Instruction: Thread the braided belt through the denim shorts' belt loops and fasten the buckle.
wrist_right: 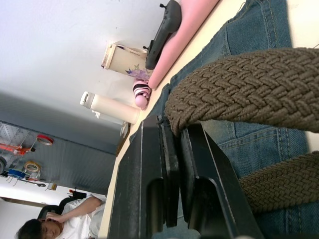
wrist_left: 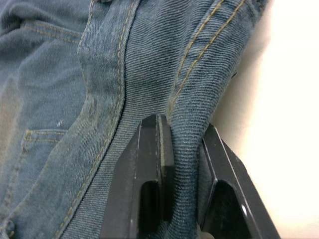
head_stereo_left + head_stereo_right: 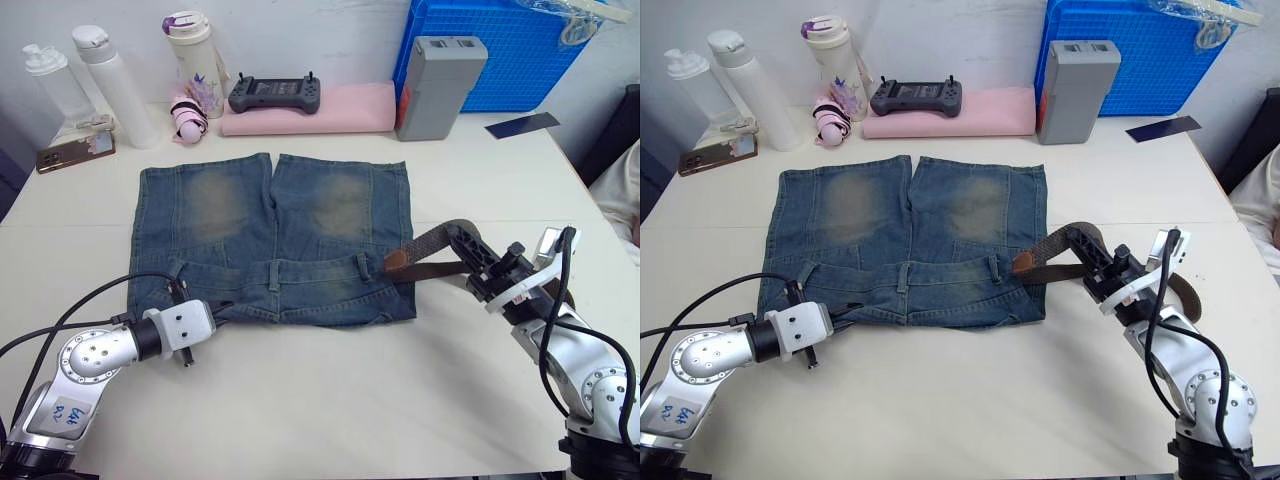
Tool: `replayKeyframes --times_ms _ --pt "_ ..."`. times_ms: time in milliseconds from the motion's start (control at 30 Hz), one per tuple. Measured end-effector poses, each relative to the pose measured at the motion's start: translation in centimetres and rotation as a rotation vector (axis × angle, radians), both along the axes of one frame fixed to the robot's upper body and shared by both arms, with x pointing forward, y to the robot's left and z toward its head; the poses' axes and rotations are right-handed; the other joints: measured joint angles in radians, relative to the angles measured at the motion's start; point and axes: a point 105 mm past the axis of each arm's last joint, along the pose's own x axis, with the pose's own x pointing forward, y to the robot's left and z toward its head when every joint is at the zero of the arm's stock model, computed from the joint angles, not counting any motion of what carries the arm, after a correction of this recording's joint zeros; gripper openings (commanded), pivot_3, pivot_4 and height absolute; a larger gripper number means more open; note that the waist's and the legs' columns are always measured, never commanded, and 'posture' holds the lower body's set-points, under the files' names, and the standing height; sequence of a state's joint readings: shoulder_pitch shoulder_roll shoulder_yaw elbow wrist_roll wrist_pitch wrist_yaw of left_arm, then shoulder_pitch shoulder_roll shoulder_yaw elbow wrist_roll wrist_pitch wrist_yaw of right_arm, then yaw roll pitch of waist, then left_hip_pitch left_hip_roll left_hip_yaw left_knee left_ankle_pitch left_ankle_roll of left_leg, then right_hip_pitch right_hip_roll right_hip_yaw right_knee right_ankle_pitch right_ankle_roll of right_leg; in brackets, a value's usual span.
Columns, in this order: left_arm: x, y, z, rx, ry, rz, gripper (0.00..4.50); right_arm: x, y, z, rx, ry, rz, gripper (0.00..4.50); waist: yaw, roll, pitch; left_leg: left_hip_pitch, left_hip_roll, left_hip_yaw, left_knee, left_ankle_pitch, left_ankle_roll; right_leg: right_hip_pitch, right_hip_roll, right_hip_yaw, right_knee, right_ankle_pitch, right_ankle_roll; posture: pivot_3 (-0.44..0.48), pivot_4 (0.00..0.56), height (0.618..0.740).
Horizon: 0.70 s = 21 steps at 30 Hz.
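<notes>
The near half of the tabletop (image 3: pixel 330 400), between the denim shorts (image 3: pixel 275 235) and the front edge, lies bare and gives a claw free passage from either side. Bare strips also run along the shorts' left and right flanks, though on the right the braided belt (image 3: pixel 432 252) arches above the surface. Along the far edge, passage is crowded by bottles (image 3: pixel 112 85), a phone (image 3: pixel 75 152), a pink cloth (image 3: pixel 320 110) carrying a controller (image 3: pixel 274 95), a grey box (image 3: pixel 438 85) and a blue crate (image 3: pixel 500 50).
</notes>
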<state>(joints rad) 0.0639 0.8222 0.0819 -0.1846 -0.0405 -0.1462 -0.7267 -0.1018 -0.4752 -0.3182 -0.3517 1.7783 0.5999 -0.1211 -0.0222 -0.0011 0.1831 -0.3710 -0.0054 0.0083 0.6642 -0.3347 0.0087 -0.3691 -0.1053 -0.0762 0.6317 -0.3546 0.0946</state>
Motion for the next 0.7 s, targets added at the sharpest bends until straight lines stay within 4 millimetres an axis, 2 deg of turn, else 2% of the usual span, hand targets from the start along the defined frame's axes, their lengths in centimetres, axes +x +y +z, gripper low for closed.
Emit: replayKeyframes --times_ms 67,100,167,267,333,400,433,500,600,700 --pt "0.0 0.1 0.2 -0.018 0.010 -0.006 1.87 0.2 -0.1 -0.3 -0.004 0.015 0.000 0.00 0.000 0.000 0.000 0.000 0.000 0.000 0.000 0.000 0.000 0.000 0.000 0.000 0.000 0.000 0.000 0.000 0.150 0.739" --pt "0.0 0.1 0.6 -0.038 0.016 -0.013 2.43 0.4 -0.2 -0.4 -0.005 0.023 -0.002 0.00 0.000 0.000 0.000 0.000 0.000 0.000 0.000 0.000 0.000 0.000 0.000 0.000 0.000 0.000 0.000 0.000 0.150 0.739" --pt "0.1 0.1 1.2 -0.084 0.050 -0.017 3.16 0.6 -0.3 -0.5 -0.008 0.033 -0.008 0.00 0.001 0.000 0.000 0.000 0.000 0.000 0.000 0.000 0.000 0.000 0.000 0.000 0.000 0.000 0.000 0.000 0.150 0.739" --pt "-0.1 -0.6 3.1 -0.273 0.162 -0.039 3.16 0.8 -0.2 -0.3 -0.012 0.030 -0.008 0.00 0.002 0.000 0.000 -0.001 0.000 -0.001 0.001 0.000 0.000 0.000 0.000 0.000 0.000 0.000 0.000 0.000 0.150 0.739" --pt "-0.2 -2.0 5.8 -0.457 0.245 -0.098 3.16 0.9 -0.1 0.0 -0.015 0.027 -0.007 0.00 0.007 0.000 0.000 -0.001 0.000 -0.001 0.002 0.000 0.000 0.000 0.000 -0.001 0.000 0.000 0.000 0.000 0.150 0.739" --pt "-0.4 -3.7 8.4 -0.554 0.273 -0.183 3.16 1.0 0.1 0.2 -0.016 0.025 -0.001 0.00 0.009 0.000 0.000 0.000 0.000 -0.001 0.002 0.000 0.000 0.002 0.000 0.000 0.000 0.000 0.000 0.000 0.150 0.739" --pt "-0.5 -4.4 8.9 -0.580 0.278 -0.204 3.16 1.1 0.2 0.3 -0.012 0.023 0.001 0.00 0.010 0.001 0.000 0.000 0.000 -0.001 0.002 0.000 0.000 0.002 0.000 -0.001 0.000 0.000 0.000 0.000 0.150 0.739" --pt "0.0 -5.5 8.8 -0.628 0.296 -0.216 3.16 1.3 0.2 0.2 -0.004 0.028 0.003 0.00 0.011 0.001 -0.001 0.001 -0.001 -0.001 0.002 0.000 0.000 0.002 0.001 -0.001 0.000 0.000 0.000 0.000 0.150 0.739" --pt "0.7 -7.7 6.5 -0.660 0.357 -0.226 3.16 1.8 0.3 -0.4 -0.012 0.049 -0.001 0.00 0.013 0.001 -0.001 0.000 0.000 0.000 0.002 0.000 0.000 0.002 0.003 0.000 0.000 0.000 0.000 0.000 0.150 0.739" --pt "1.6 -9.1 5.8 -0.687 0.356 -0.217 3.16 2.4 0.8 -1.3 -0.051 0.071 0.004 0.00 0.017 0.001 -0.001 0.000 0.000 0.001 0.003 0.000 0.000 0.000 0.003 0.001 0.001 0.000 0.000 0.000 0.150 0.739"
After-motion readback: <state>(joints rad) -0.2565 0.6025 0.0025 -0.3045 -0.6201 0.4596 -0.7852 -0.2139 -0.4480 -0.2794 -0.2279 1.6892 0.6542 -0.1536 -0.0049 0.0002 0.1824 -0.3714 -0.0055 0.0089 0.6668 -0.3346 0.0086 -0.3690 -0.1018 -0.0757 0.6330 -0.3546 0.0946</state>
